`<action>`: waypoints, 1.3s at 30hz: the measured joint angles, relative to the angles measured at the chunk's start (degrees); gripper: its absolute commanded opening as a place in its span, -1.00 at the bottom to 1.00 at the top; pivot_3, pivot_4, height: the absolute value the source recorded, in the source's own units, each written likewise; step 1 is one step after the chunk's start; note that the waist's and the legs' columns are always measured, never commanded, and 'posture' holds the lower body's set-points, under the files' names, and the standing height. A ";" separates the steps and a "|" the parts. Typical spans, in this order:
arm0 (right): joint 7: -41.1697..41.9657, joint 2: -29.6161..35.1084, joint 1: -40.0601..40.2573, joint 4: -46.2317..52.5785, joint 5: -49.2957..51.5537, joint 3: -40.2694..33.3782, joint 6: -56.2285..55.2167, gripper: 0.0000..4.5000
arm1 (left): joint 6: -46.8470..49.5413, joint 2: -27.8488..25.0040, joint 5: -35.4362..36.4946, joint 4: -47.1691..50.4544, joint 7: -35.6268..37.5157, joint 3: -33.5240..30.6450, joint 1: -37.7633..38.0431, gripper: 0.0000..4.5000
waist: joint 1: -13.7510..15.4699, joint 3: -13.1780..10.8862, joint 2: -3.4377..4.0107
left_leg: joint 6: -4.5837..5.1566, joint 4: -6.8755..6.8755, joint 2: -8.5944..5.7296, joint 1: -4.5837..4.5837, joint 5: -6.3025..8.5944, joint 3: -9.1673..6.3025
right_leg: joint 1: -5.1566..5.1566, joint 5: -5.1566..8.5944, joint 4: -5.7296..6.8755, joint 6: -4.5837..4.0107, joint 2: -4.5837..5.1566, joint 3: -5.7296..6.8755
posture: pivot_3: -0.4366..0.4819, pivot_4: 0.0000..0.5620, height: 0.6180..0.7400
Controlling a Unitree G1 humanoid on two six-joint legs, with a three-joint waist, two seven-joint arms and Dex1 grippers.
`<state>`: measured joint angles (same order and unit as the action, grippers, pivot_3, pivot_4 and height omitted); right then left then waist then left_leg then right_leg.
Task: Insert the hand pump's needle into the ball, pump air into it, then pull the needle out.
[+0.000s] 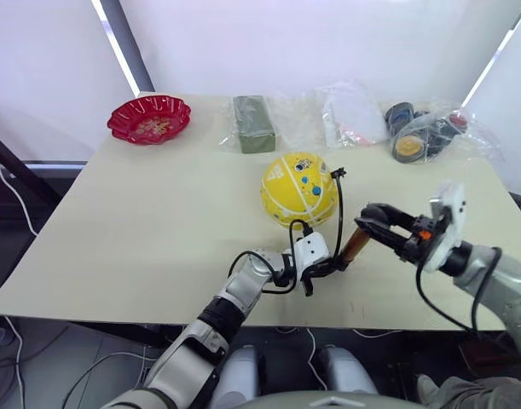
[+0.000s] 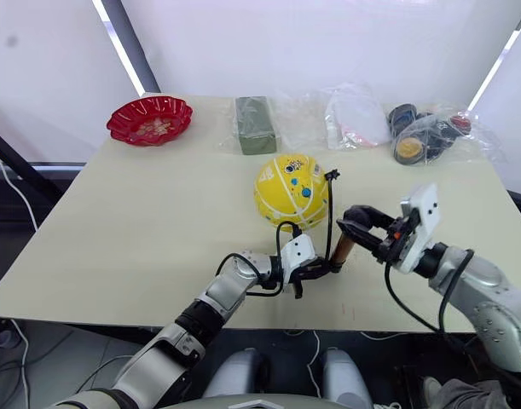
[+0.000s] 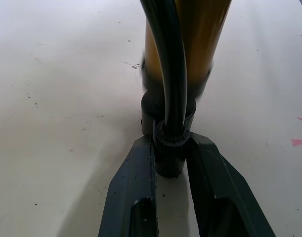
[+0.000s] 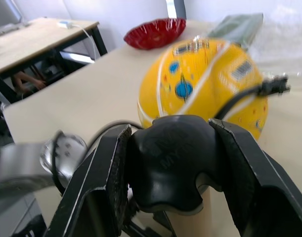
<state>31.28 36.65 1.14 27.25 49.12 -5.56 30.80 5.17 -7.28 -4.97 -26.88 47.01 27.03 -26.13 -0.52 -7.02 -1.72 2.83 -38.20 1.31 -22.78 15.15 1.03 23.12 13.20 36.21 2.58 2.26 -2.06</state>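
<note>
Left pincer clamped on hand pump base, right pincer gripping its handle; needle unseated beside ball; risks pumping air uselessly.

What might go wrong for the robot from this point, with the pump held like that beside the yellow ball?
1. The needle hangs free beside the ball, not inserted; neither gripper holds it, so aiming it looks difficult.
2. The ball rests loose on the table; a push from the hose might roll it away.
3. The left gripper pinches only the hand pump at its narrow base, while the right gripper clamps the handle; hard strokes may twist it loose.
</note>
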 measured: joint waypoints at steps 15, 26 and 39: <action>-0.74 17.12 -14.14 3.00 25.69 -17.73 14.83 -0.12 | -0.64 0.17 0.66 0.01 0.56 0.08 -0.40 -0.84 | 0.37 -0.80 0.52 | 0.00 0.00 -0.06 -0.23 0.00 -0.01 | 0.11 -0.01 -0.06 0.01 0.13 0.03 | -0.05 -0.47 1.00; -1.52 10.52 -9.21 3.23 18.89 -11.90 11.38 -0.12 | -0.61 -0.08 0.64 -0.04 0.42 -0.05 -0.05 -0.84 | 0.18 -0.57 -0.03 | 0.03 0.01 0.00 -0.15 0.02 -0.07 | 0.00 -0.02 -0.14 0.01 0.07 -0.10 | -0.05 -0.47 1.00; 5.86 0.10 -2.59 -3.22 -3.21 1.04 -3.57 -0.12 | -0.34 -0.13 0.51 -0.12 -0.06 -0.07 -0.07 -0.84 | -0.13 -0.11 0.08 | 0.03 0.03 -0.01 0.02 0.02 -0.03 | -0.05 -0.01 -0.11 0.01 0.07 0.06 | -0.05 -0.47 1.00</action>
<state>37.14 36.75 -1.46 24.03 45.91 -4.53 27.23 4.83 -7.41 -4.46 -27.00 46.96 26.97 -26.20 -0.65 -7.14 -1.64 2.86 -38.17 1.30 -22.77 15.17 1.00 23.06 13.18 36.11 2.60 2.33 -2.00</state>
